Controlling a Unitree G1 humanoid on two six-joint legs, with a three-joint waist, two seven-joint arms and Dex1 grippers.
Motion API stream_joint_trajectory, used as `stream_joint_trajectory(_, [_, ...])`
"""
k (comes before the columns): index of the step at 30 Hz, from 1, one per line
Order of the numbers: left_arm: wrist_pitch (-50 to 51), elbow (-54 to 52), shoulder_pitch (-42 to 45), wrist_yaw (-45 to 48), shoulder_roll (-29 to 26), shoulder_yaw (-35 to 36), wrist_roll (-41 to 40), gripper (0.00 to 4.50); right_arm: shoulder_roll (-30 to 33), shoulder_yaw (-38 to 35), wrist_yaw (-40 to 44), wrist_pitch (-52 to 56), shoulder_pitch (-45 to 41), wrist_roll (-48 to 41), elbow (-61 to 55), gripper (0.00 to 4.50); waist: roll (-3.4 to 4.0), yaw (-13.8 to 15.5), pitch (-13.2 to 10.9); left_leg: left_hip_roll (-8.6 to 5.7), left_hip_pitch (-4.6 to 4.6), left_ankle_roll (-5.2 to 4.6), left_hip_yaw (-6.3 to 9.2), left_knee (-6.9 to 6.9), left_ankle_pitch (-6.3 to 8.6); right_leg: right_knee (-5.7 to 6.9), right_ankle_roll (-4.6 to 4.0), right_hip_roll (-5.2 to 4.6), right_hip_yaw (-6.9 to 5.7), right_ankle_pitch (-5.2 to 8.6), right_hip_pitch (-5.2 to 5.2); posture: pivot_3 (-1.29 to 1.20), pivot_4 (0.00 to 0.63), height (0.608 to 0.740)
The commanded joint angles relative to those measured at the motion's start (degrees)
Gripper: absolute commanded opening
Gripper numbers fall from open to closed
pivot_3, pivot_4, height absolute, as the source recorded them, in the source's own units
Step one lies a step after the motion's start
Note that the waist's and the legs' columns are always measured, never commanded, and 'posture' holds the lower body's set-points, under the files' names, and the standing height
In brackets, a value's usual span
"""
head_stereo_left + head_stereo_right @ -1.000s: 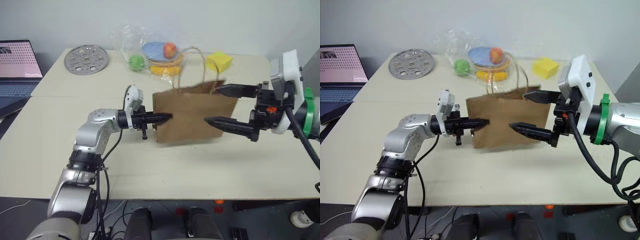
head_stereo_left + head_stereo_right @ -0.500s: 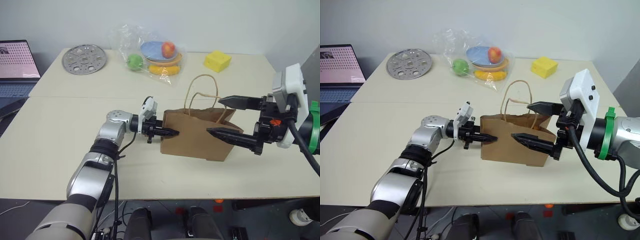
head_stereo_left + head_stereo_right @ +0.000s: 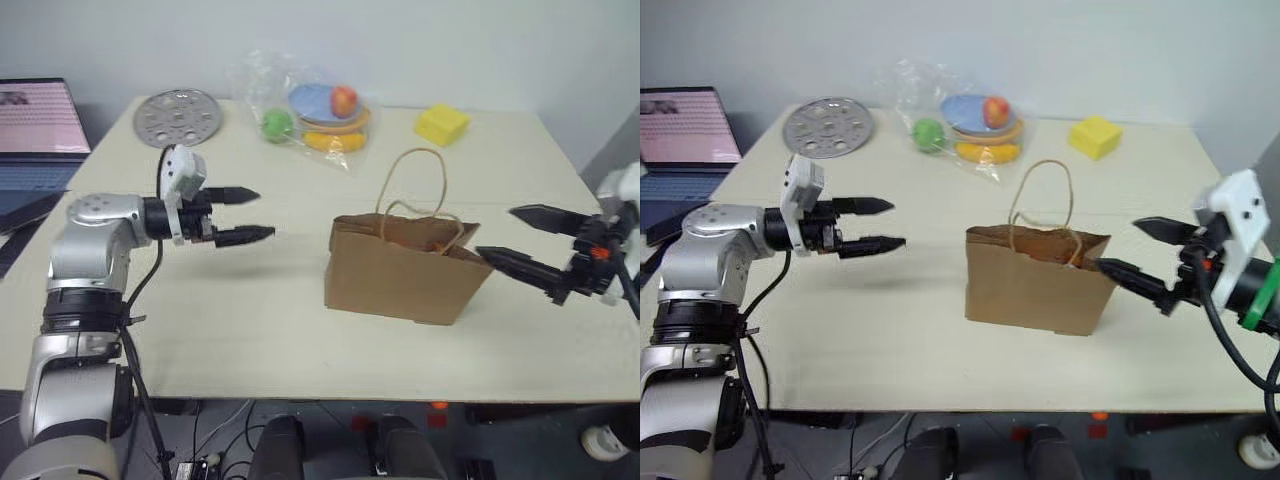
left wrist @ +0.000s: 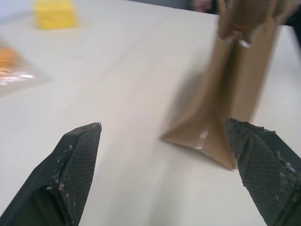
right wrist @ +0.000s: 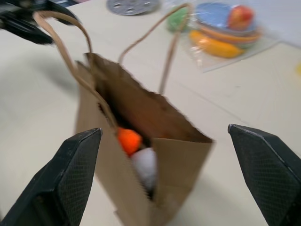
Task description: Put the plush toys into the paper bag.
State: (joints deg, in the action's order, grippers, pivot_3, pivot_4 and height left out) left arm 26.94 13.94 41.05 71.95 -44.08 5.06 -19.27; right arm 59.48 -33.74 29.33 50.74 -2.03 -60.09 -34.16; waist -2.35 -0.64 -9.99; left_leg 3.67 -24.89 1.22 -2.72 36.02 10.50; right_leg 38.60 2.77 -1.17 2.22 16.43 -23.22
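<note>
Plush toys: two, one orange carrot and one white egg-shaped piece, both inside the paper bag, blurred in the wrist view. Bag: one, upright at centre of the surface, handles raised. Left claw, left of frame, level, pointing toward the bag, fingers spread, empty. Right claw, right edge, level, fingers wide apart, holding nothing, just beside the bag.

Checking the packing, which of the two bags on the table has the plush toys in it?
The brown paper bag standing upright near the front, between the end effectors: an orange toy and a white toy show inside. The clear plastic bag holds fruit.
</note>
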Motion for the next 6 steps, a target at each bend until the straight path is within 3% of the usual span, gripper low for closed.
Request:
stream_joint_trajectory(1, [1.91, -9.63, -3.39, -6.14, 0.28, 0.72, 0.16, 4.46, -3.35, -0.09, 2.16, -9.34, 2.42, 11.06, 6.66, 4.5, 0.01, 0.06, 0.0, 0.0, 0.03, 0.0, -0.11, 0.02, -0.01, 0.0, 0.0, -0.07, 0.11, -0.01, 0.01, 0.0, 0.15, 0.74])
stream_joint_trajectory(6, [0.9, -12.09, -6.44, -8.98, 0.28, 1.61, -0.47, 4.46, -8.51, 7.49, 2.97, -15.3, 0.23, 18.64, 12.15, 4.5, 0.0, -0.06, 0.0, -0.01, 0.08, -0.04, -0.52, 0.15, -0.06, -0.06, -0.16, -0.19, 0.42, -0.1, -0.02, 0.0, 0.15, 0.74])
